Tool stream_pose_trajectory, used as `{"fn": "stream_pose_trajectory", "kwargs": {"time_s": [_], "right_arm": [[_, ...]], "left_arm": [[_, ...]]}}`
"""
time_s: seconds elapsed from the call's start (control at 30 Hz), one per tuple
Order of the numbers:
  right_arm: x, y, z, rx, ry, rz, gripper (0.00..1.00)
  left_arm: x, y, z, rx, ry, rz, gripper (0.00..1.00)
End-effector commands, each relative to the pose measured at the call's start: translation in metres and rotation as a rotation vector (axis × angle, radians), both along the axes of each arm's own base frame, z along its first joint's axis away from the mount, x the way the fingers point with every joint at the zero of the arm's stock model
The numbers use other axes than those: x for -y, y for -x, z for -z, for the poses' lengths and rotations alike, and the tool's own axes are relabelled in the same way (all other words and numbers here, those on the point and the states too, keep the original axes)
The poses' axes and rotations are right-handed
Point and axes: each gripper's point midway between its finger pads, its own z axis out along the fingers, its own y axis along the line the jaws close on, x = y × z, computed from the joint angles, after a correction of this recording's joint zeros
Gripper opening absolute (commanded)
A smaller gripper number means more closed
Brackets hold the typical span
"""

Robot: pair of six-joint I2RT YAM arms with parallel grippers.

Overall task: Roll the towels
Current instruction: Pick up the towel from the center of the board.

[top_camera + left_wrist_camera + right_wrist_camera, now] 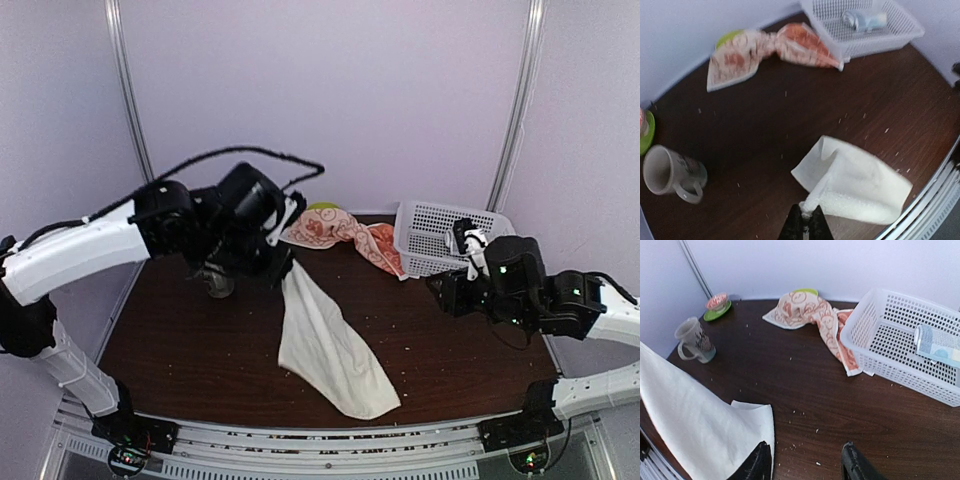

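White towel (330,345) is pinched at one corner by the left pincer (804,226), which is clenched on the cloth with the corner lifted off the table (180,340). The rest of the cloth hangs from that pincer and drapes onto the table below it, with one edge folded over itself. The right pincer (805,467) is released, jaws apart with nothing between them, high over the table. The draped white cloth lies just to its left. The white basket (862,332) is ahead to its right. The orange patterned towel (810,315) is bunched well ahead of the right pincer, one end touching the basket wall. A mug (672,172) sits off to the left pincer's left, apart from the cloth.

Judged step: spread the white towel flat; no roll has started on either towel. To do it well:
- Pull the held corner away from the heap so the fold opens.
- Keep the corner low so the cloth lays down instead of swinging.
- Bring the right pincer onto a neighbouring corner for tension.
- Set the cloth down crease-free, with edges square.
- Stay clear of the mug.
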Motion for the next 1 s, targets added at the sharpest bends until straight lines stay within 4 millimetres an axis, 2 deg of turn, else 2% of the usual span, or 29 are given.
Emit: {"fn": "stream_pose_trajectory", "kwargs": {"time_s": [0.0,0.07,0.13,0.2,0.3,0.33,0.43,0.6,0.67,0.8,0.97], "right_arm": [[0.028,-0.011,-0.049,0.137,-0.114,0.12,0.48],[0.035,-0.013,-0.055,0.153,-0.137,0.13,0.48],[0.038,-0.015,-0.054,0.146,-0.139,0.131,0.48],[0.037,-0.018,-0.047,0.128,-0.124,0.127,0.48],[0.03,-0.021,-0.031,0.095,-0.094,0.11,0.48],[0.027,-0.021,-0.026,0.082,-0.086,0.102,0.48],[0.013,-0.024,-0.009,0.043,-0.08,0.064,0.48],[-0.023,-0.031,0.027,-0.052,-0.081,-0.013,0.48],[-0.042,-0.035,0.039,-0.096,-0.1,-0.05,0.47],[-0.085,-0.041,0.062,-0.195,-0.137,-0.128,0.47],[-0.144,-0.049,0.084,-0.301,-0.153,-0.212,0.47]], "left_arm": [[0.007,-0.002,-0.099,0.198,-0.015,0.146,0.0],[0.021,0.006,-0.125,0.235,0.006,0.201,0.0],[0.019,0.01,-0.127,0.228,0.007,0.197,0.0],[0.002,0.009,-0.101,0.205,-0.05,0.141,0.0],[-0.033,0.014,-0.049,0.149,-0.113,0.039,0.0],[-0.05,0.018,-0.021,0.113,-0.154,0.001,0.0],[-0.098,0.033,0.002,0.072,-0.136,-0.13,0.0],[-0.186,0.059,0.007,0.058,-0.083,-0.323,0.0],[-0.208,0.067,0.018,0.032,-0.091,-0.381,0.0],[-0.231,0.077,0.035,-0.007,-0.096,-0.457,0.0],[-0.249,0.08,0.04,0.001,-0.086,-0.516,0.0]]}}
